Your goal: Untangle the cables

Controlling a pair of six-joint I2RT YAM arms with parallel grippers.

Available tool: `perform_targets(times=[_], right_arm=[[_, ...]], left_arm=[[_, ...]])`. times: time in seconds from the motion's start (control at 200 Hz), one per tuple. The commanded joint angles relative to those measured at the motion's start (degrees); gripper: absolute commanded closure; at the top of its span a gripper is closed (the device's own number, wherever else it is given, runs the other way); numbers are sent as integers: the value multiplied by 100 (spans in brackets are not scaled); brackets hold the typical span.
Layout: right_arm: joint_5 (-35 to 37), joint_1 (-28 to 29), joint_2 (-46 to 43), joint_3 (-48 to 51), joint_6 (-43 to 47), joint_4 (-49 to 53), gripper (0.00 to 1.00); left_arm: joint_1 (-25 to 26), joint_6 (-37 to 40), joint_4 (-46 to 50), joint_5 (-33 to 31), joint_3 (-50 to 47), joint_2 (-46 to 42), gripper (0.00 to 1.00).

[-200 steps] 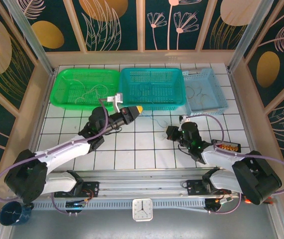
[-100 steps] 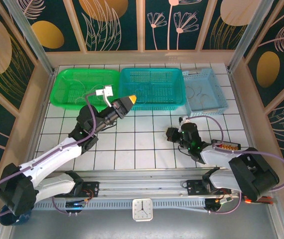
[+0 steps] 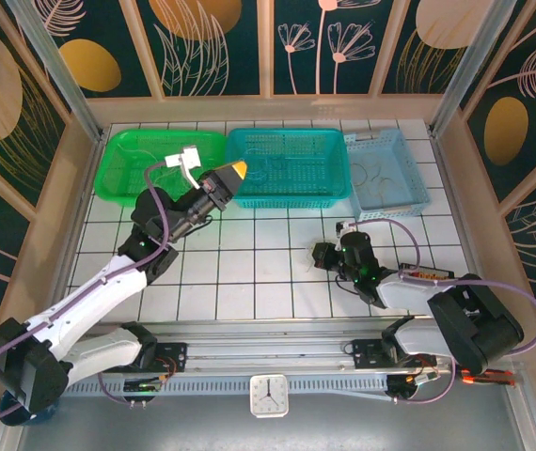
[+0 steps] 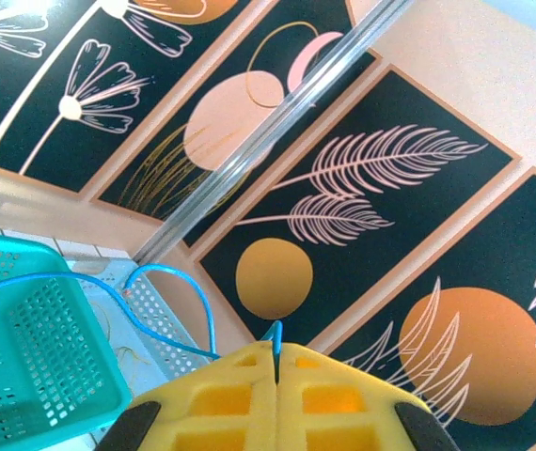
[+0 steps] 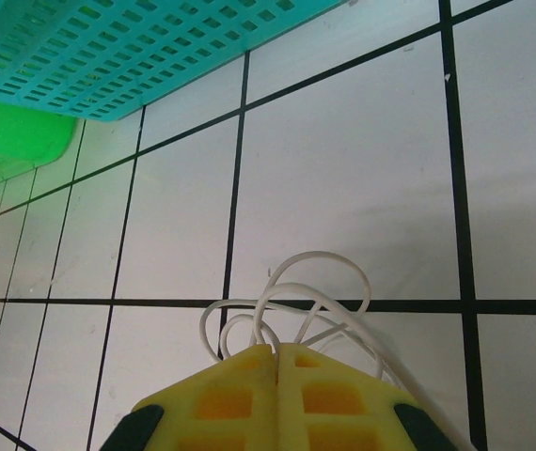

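Pinches a thread-thin blue cable (image 4: 169, 269) between the yellow, waffle-moulded pads of the left gripper (image 4: 276, 355), pressed flat together with no gap. Hangs raised at 11 o'clock of the white tiled table (image 3: 249, 272), above the seam where the green basket (image 3: 165, 132) meets the teal basket (image 3: 287, 132). Trails the blue strand in a smooth arch toward 9 o'clock in the wrist view, over the teal lattice wall and a pale blue basket (image 4: 155, 315).

Clamps cream-white cables (image 5: 320, 253) in the right gripper (image 5: 276, 352), same yellow ribbed pads closed on them, low at 4 o'clock of the table. Fans the white strands into several small round loops toward 12 o'clock of the fingertips, lying on glossy square tile with black grout lines.

Lines up all three baskets along the 12 o'clock edge: perforated plastic, rectangular, round-cornered.
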State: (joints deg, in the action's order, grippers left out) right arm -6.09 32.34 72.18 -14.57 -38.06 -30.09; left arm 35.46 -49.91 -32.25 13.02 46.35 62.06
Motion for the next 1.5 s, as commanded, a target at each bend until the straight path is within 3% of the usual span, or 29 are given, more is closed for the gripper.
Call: perform_targets(times=[0.0, 0.165, 0.285, 0.41, 0.681, 0.886, 1.271, 1.496], right_arm=[[-24, 79, -180, -212, 61, 63, 100], [-94, 189, -181, -418, 226, 347, 100], [-49, 359, -294, -684, 325, 750, 70], [-37, 405, -678, -943, 357, 1202, 57], [66, 381, -1567, -1815, 584, 2237, 52], [-275, 308, -1639, -2749, 848, 2549, 41], [-1583, 116, -1093, -3525, 567, 1985, 35], [-1886, 115, -778, -3561, 339, 1591, 34]], left_arm=[[-52, 162, -14, 137, 199, 121, 100], [-60, 261, -56, 247, 252, 249, 100], [-66, 306, -76, 314, 219, 289, 100], [-72, 355, -152, 435, 110, 315, 100], [-66, 502, -541, 767, -236, 355, 100], [-71, 617, -801, 1076, -432, 425, 100], [-66, 798, -1055, 1431, -636, 473, 100], [-70, 792, -1106, 1509, -644, 491, 100]])
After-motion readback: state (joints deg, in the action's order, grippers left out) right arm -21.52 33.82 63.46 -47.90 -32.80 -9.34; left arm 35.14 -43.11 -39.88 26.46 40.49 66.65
